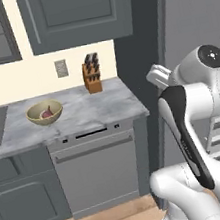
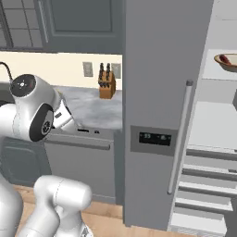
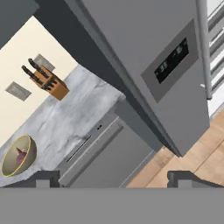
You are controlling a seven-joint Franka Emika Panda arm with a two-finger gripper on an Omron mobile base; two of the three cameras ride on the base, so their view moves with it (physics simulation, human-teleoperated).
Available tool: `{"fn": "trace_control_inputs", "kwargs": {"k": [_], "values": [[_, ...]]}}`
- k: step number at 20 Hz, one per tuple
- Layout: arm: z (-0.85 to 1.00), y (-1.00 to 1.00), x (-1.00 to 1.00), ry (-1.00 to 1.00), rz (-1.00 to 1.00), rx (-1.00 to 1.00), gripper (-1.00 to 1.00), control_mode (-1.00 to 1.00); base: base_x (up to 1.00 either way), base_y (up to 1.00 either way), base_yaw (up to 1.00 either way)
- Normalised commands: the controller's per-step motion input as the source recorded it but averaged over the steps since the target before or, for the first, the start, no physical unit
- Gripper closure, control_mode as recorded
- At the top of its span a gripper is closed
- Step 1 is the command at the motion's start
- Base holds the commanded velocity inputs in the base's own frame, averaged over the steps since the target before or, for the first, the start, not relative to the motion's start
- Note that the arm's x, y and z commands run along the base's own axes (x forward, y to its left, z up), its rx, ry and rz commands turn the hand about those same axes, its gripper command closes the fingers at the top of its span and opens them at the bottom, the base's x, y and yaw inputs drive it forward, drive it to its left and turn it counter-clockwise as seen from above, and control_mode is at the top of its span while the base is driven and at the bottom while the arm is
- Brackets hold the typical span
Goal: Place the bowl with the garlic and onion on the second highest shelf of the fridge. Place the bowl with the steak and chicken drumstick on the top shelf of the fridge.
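With the fingers released and empty, we should descend square over the bowl on the bench, gripping its rim level.

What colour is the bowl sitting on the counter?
The round bowl on the marble counter is pale yellowish-tan, clearest in the left base view.

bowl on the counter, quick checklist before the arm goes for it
1. Gripper open and empty: ok.
2. Bowl on the counter upright, something reddish-purple inside: ok.
3. Garlic in that bowl: cannot tell.
4. Counter bare around the bowl, knife block well apart: ok.
5. Fridge open, shelves showing: ok.
6. Other bowl already on a fridge shelf: ok; which level, cannot tell.
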Motion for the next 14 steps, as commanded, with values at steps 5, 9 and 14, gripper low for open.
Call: {"fn": "trace_control_inputs", "kwargs": {"k": [5,9,14], "values": [[0.00,0.00,0.00,0.00,0.00,0.00,-1.00,1.00,1.00,1.00,-0.10],[0.00,0.00,0.00,0.00,0.00,0.00,-1.00,1.00,0.97,1.00,-0.12],[0.00,0.00,0.00,0.00,0.00,0.00,-1.00,1.00,0.92,0.60,-0.07]]}}
